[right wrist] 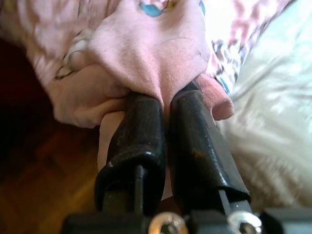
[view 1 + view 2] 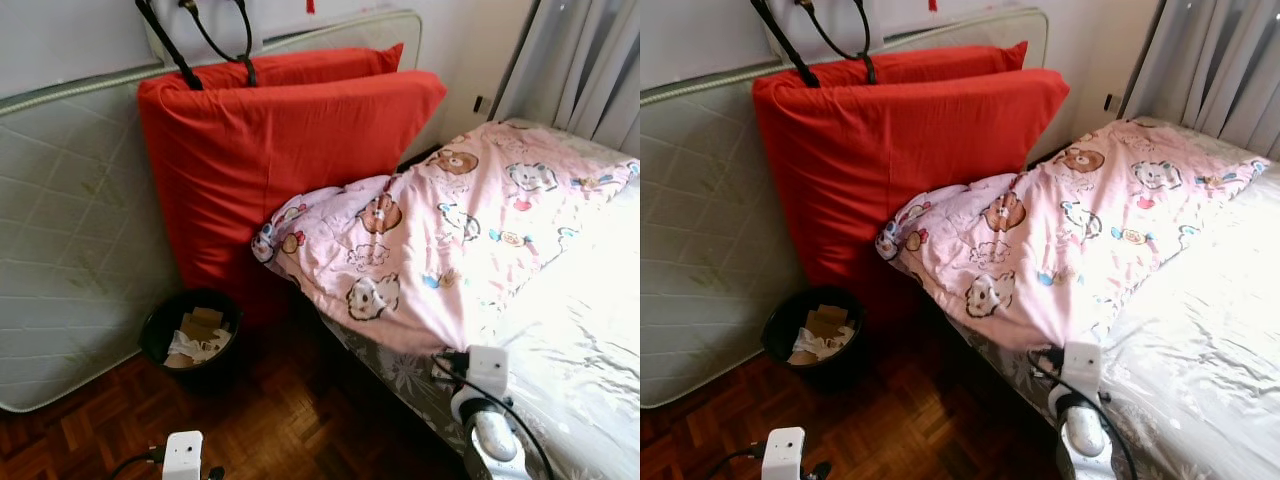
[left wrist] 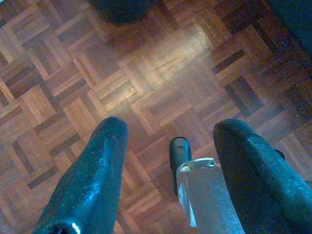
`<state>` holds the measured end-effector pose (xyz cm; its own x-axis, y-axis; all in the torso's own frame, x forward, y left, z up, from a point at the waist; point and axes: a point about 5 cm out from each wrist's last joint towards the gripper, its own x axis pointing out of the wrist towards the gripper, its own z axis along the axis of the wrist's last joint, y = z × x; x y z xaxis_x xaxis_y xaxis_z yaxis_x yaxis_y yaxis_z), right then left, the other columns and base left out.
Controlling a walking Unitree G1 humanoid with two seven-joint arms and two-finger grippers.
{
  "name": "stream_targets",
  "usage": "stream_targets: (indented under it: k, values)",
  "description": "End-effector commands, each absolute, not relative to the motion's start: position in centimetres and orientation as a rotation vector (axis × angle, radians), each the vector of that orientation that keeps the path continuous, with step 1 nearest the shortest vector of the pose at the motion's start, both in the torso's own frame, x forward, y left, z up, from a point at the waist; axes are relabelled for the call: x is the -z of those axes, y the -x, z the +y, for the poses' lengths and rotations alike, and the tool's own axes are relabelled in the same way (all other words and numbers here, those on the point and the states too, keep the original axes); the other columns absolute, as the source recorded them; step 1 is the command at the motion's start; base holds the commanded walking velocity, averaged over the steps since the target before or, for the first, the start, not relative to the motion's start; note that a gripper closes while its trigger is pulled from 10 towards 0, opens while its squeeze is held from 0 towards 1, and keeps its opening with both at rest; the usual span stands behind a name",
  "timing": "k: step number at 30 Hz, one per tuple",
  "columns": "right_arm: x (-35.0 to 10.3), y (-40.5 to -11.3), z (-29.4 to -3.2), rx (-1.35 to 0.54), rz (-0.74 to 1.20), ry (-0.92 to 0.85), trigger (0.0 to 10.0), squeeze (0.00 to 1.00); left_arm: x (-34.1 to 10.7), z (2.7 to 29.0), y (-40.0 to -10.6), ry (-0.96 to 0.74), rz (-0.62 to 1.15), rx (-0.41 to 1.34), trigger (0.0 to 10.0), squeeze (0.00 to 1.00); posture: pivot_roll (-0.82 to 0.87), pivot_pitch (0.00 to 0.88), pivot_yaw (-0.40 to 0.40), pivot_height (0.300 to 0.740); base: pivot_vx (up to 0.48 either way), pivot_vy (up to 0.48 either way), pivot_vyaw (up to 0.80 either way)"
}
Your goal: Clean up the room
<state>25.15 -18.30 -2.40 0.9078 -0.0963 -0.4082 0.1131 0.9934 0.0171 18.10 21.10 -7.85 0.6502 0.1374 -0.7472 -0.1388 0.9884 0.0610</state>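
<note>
Pink blanket [image 2: 440, 240]: heaped on the bed's [image 2: 590, 340] near-left corner, spilling over the edge, cartoon animals printed on it.
Right gripper [image 1: 163, 97]: reached forward at the bed's near edge, fingers pinched tight on a fold of the blanket's hem.
Left gripper [image 3: 170, 146]: low over the parquet floor [image 3: 146, 83], pointing down, fingers spread, nothing between them.
Black bin [image 2: 190, 335]: far left, against the red mattress [image 2: 270, 150].

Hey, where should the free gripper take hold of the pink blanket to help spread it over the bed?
Probably the bunched corner of the pink blanket overhanging the bed's edge by the red mattress. Come in from the floor side, since loose folds there offer a pinchable lip. The right gripper already clamps its near hem; the left gripper hangs open.
</note>
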Motion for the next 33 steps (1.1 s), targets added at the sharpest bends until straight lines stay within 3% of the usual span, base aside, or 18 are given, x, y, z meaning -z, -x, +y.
stream_targets:
  k: [1,17,18,19,20,26,28,29,33]
  values:
    - [3.1,-24.8,-18.2,0.09,0.482,-0.031,10.0,0.0,7.9,21.2,-18.0,-0.014,0.86,-0.155,10.0,0.0,-0.03,0.0,-0.006,0.74,0.0,0.0,0.0]
    - [6.2,-21.8,-17.0,-0.058,0.734,-0.025,10.0,0.0,7.8,21.0,-18.2,-0.052,0.855,-0.124,10.0,0.0,-0.03,0.0,-0.001,0.74,0.0,0.0,0.0]
    - [6.5,-21.4,-16.9,-0.078,0.754,-0.04,10.0,0.91,7.8,20.9,-18.2,-0.056,0.854,-0.121,10.0,0.0,-0.03,0.0,-0.001,0.74,0.0,0.0,0.0]
    - [6.5,-21.4,-16.9,-0.078,0.754,-0.04,10.0,0.91,7.8,20.9,-18.2,-0.056,0.854,-0.121,10.0,0.0,-0.03,0.0,-0.001,0.74,0.0,0.0,0.0]
    - [6.6,-21.1,-16.9,-0.086,0.765,-0.043,10.0,1.0,7.8,20.9,-18.3,-0.058,0.853,-0.121,10.0,0.0,-0.03,0.0,-0.001,0.74,0.0,0.0,0.0]
    - [7.7,-19.2,-18.1,-0.093,0.84,-0.029,10.0,1.0,7.8,20.8,-18.2,-0.064,0.854,-0.118,10.0,0.0,-0.02,0.0,-0.003,0.74,0.0,0.0,0.0]
    - [7.8,-18.9,-18.4,-0.087,0.85,-0.032,10.0,0.95,7.8,20.8,-18.2,-0.066,0.854,-0.117,10.0,0.0,-0.02,0.0,-0.003,0.74,0.0,0.0,0.0]
    - [8.0,-18.3,-19.1,-0.079,0.869,-0.03,10.0,0.0,7.9,20.8,-18.2,-0.067,0.855,-0.118,10.0,0.0,-0.03,0.0,-0.004,0.74,0.0,0.0,0.0]
    - [8.4,-17.0,-20.6,-0.065,0.92,-0.009,10.0,0.0,7.9,21.0,-18.0,-0.071,0.86,-0.126,10.0,0.0,-0.03,0.0,-0.004,0.74,0.0,0.0,0.0]
